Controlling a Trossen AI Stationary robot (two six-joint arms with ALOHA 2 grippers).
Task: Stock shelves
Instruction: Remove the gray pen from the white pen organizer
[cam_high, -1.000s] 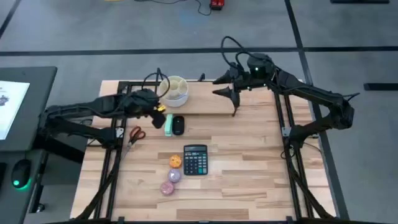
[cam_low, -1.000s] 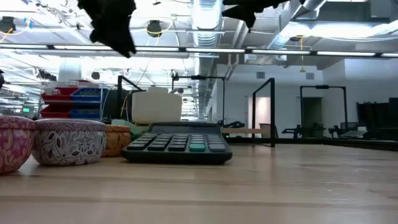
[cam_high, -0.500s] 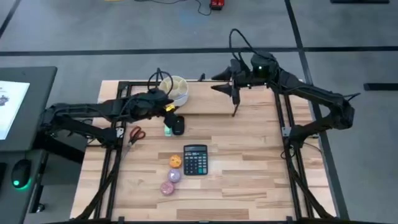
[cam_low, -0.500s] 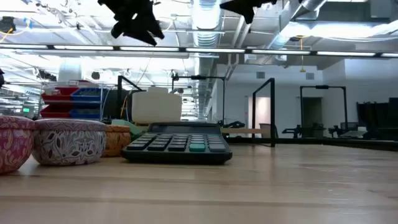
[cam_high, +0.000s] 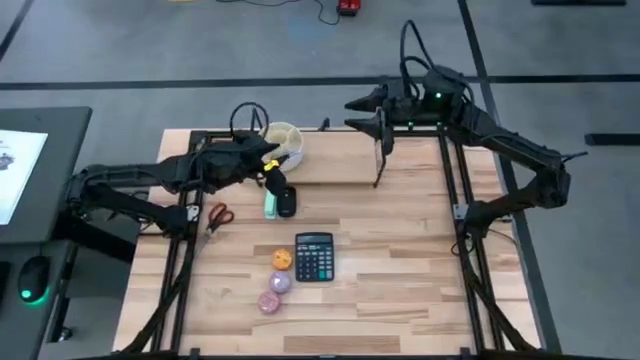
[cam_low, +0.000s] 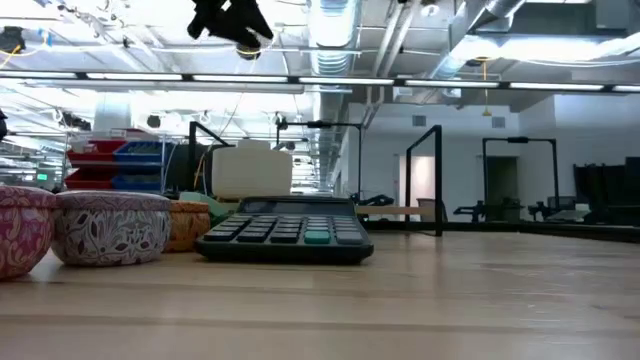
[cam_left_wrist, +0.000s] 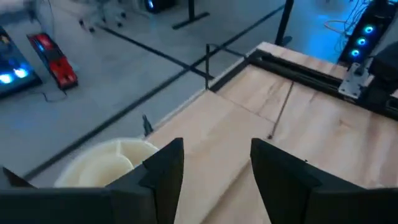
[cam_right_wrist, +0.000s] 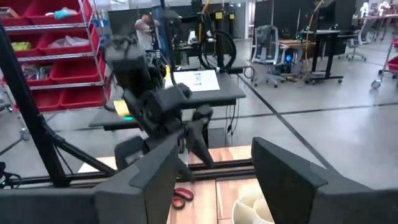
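The shelves (cam_high: 340, 160) are a low pale plank with thin black uprights, standing at the table's far side. A white divided bowl (cam_high: 282, 142) rests on the plank's left end and also shows as the bowl (cam_left_wrist: 102, 163) in the left wrist view. My left gripper (cam_high: 283, 162) hovers open just beside the bowl, above the plank (cam_left_wrist: 217, 124). Nothing lies between its fingers (cam_left_wrist: 166, 163). My right gripper (cam_high: 358, 112) hangs open and high over the shelves' far edge, with nothing between its fingers (cam_right_wrist: 280, 168).
On the tabletop lie a green item (cam_high: 270, 206), a black mouse (cam_high: 287, 201), red-handled scissors (cam_high: 219, 215), a calculator (cam_high: 314, 256) and three small patterned tins (cam_high: 277, 282). Black frame rails (cam_high: 455, 190) run along both sides. The shelves' right half is bare.
My left gripper has risen and gone toward the table's right and far edge, closing on the bowl. My right gripper has climbed and drawn back toward the far right, leaving the low view.
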